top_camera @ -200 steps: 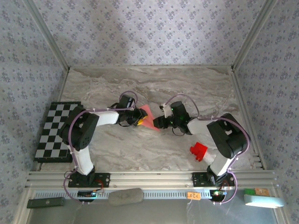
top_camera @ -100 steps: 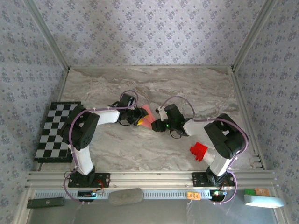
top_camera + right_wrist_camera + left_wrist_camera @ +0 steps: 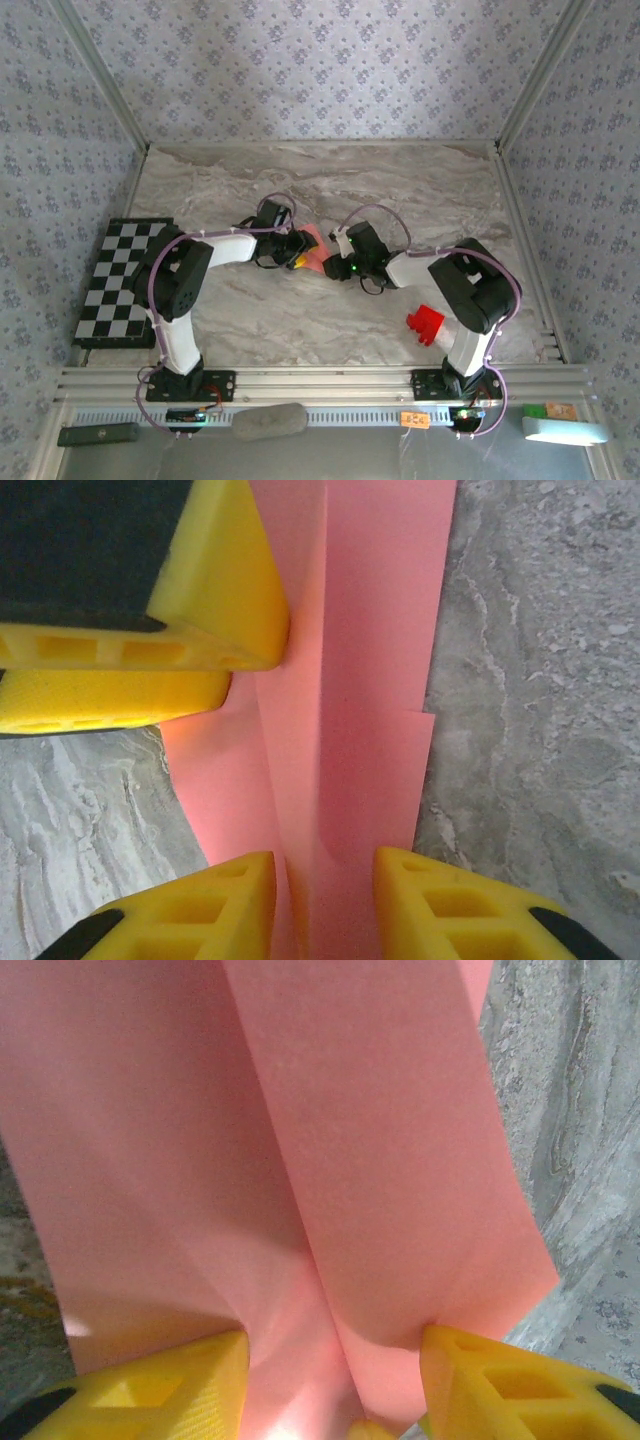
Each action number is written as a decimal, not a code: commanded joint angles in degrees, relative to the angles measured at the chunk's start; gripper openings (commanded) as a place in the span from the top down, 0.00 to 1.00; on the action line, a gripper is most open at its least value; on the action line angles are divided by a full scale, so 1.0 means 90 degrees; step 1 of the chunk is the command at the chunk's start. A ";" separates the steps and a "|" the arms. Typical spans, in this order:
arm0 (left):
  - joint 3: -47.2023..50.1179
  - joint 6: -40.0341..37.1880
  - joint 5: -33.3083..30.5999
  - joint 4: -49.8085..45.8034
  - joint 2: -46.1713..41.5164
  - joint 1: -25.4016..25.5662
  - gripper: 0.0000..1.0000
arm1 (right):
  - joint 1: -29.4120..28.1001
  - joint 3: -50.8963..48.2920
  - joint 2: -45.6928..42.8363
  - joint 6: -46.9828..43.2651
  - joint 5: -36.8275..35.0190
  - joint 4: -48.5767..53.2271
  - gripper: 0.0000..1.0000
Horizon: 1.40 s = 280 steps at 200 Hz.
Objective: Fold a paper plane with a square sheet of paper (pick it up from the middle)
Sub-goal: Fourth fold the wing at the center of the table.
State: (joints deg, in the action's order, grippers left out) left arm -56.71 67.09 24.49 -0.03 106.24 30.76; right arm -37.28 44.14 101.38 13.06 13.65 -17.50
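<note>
At the middle of the grey marbled table (image 3: pixel 420 190) the two arms faced each other nose to nose over the salmon-pink paper sheet (image 3: pixel 316 246). It was folded into long overlapping flaps with a raised crease down its length. The left gripper (image 3: pixel 335 1345) stood about half apart, its yellow fingers (image 3: pixel 165 1380) touching the flaps on either side. I couldn't tell whether it truly pinched them. The right gripper (image 3: pixel 325 865) was narrower and straddled the crease from the opposite end, its hold equally unclear. A chunky red block (image 3: pixel 425 323) sat near the right arm's base, well apart from the paper. A black-and-white chequered board (image 3: pixel 120 280) lay at the table's left edge.
</note>
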 commanded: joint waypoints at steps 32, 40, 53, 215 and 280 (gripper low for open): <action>0.0168 -0.0032 -0.0153 -0.0753 0.0462 0.0068 0.51 | -0.0023 0.0076 0.0144 -0.0062 0.0041 -0.0166 0.71; 0.0164 -0.0023 -0.0162 -0.0767 0.0453 0.0068 0.51 | -0.0032 0.0050 0.0106 -0.0072 0.0027 -0.0152 0.71; 0.0150 -0.0039 -0.0182 -0.0801 0.0414 0.0068 0.51 | -0.0007 0.0013 0.0014 -0.0083 0.0003 -0.0120 0.71; 0.0050 -0.0152 -0.0231 -0.0956 0.0355 0.0068 0.53 | 0.0003 0.0251 0.0012 -0.0326 0.0258 0.0225 0.63; 0.0085 -0.0120 -0.0211 -0.0912 0.0345 0.0081 0.53 | 0.0022 0.0296 0.0182 -0.0323 0.0260 0.0147 0.74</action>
State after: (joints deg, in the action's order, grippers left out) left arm -57.34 66.46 24.03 -1.54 106.30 30.87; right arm -37.23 45.32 101.84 10.92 15.42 -16.69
